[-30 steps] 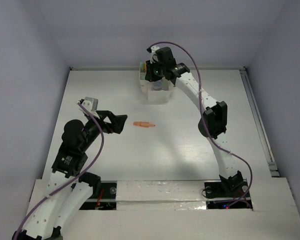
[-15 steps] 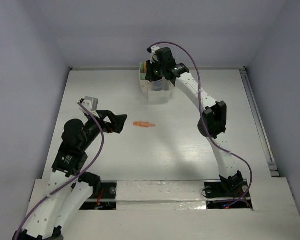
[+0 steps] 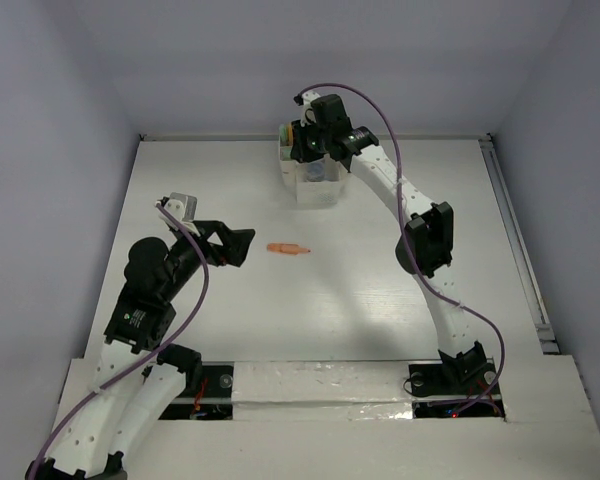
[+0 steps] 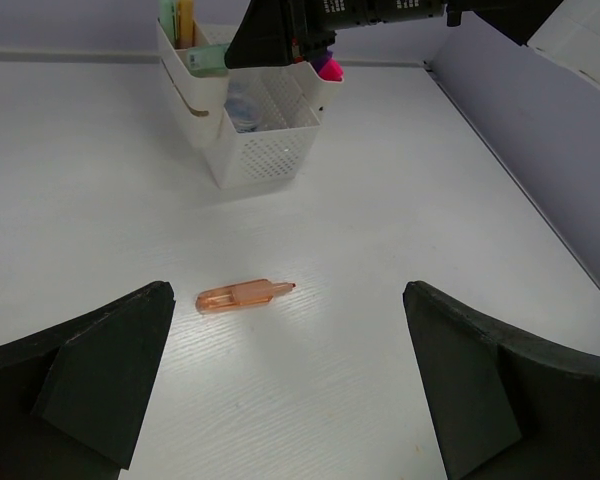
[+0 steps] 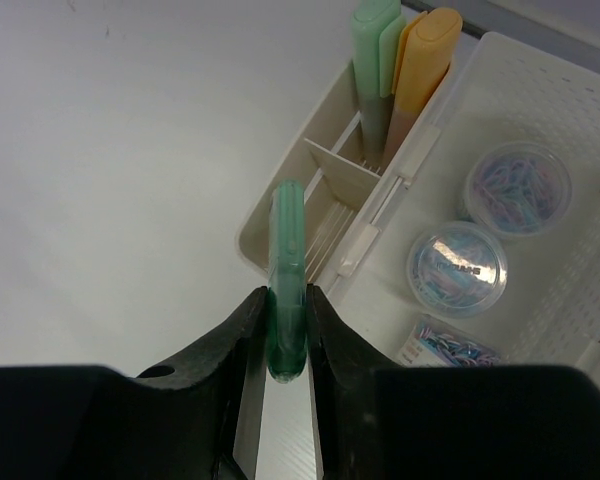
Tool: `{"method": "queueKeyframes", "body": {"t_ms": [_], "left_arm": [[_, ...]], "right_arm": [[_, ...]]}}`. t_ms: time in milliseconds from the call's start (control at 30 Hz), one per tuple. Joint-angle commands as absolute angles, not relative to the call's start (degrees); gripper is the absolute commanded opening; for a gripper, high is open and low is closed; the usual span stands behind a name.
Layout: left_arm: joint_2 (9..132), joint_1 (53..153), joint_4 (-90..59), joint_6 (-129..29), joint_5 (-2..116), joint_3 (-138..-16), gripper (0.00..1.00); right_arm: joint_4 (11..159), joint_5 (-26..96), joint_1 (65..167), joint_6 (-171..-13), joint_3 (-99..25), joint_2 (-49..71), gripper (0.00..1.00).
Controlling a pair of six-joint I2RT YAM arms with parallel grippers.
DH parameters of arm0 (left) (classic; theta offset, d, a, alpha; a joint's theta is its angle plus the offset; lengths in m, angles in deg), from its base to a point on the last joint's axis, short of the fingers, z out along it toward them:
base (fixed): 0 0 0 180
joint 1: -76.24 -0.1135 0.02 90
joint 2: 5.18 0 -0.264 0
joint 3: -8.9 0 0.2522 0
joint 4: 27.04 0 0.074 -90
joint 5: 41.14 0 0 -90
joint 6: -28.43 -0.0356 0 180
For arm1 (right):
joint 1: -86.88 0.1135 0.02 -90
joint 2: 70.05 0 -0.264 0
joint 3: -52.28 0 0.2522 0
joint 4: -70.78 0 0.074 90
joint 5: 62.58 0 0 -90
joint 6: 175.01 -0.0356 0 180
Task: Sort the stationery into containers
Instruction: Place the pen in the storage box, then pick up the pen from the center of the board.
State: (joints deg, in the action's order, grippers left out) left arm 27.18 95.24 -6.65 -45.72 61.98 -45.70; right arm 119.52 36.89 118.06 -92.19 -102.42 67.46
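Note:
The white organizer point(image 3: 318, 192) stands at the table's far middle; it also shows in the left wrist view point(image 4: 270, 150) and the right wrist view point(image 5: 550, 80). My right gripper point(image 5: 286, 330) is shut on a green marker point(image 5: 287, 270) and holds it above a small side compartment point(image 5: 325, 215). A mint green marker point(image 5: 373, 60) and an orange one point(image 5: 425, 60) stand in the far side compartment. Two round lidded tubs point(image 5: 517, 188) point(image 5: 457, 268) lie in the big compartment. A peach marker point(image 3: 287, 249) lies on the table, ahead of my open, empty left gripper point(image 4: 280, 400).
A small clear box of coloured bits point(image 5: 445, 345) lies in the big compartment. A pink item point(image 4: 328, 68) shows at the organizer's right side. White walls close in the table on the left, back and right point(image 4: 540, 110).
My right gripper with the green marker has shifted very slightly over the organizer. The left arm and the peach marker have not moved.

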Motion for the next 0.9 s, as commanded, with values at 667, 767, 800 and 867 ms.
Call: {"method": "queueKeyframes", "body": {"t_ms": [667, 767, 800, 867], "left_arm": [[27.8, 94.4, -9.5, -46.1, 62.9, -45.6, 0.99], [27.8, 94.4, -9.6, -46.1, 63.0, -45.6, 0.99], [27.8, 94.4, -9.7, -46.1, 63.0, -45.6, 0.99], [27.8, 94.4, -9.8, -46.1, 63.2, -45.6, 0.99]], "right_arm": [[106.4, 39.5, 118.1, -93.7, -91.2, 56.5, 0.48], [100.4, 40.0, 118.1, -93.6, -79.5, 47.9, 0.48], [98.6, 40.2, 118.6, -94.0, -76.0, 45.6, 0.48], [94.0, 40.9, 119.2, -94.8, -66.0, 38.5, 0.39]]}}
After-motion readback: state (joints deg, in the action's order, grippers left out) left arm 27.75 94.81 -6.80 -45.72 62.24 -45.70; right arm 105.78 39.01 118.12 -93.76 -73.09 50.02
